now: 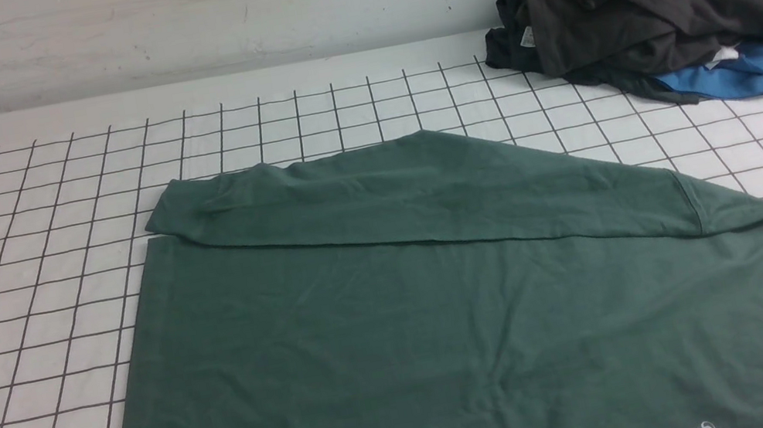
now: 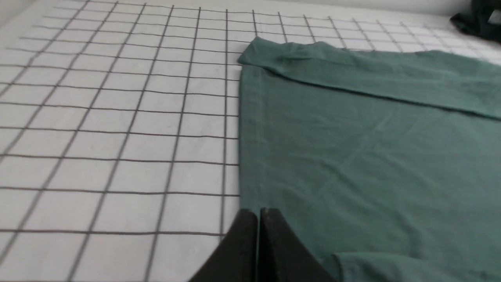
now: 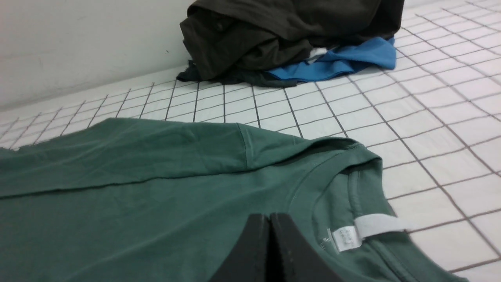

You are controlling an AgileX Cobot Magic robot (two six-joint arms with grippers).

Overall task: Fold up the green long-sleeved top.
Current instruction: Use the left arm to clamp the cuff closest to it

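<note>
- Clothing first: the green long-sleeved top (image 1: 405, 304) lies flat on the bench (image 1: 14, 310), just ahead of both pincers. Its long way runs from one pincer across to the other.
- The hem end is by the left pincer (image 2: 258, 214). The neck and its white label (image 3: 344, 238) sit just beside the right pincer (image 3: 270, 217).
- Both pincers are shut tight and hold nothing. Their tips do not touch the cloth.
- I think the hem goes over to the neck next, and the left pincer is nearer to it.
</note>
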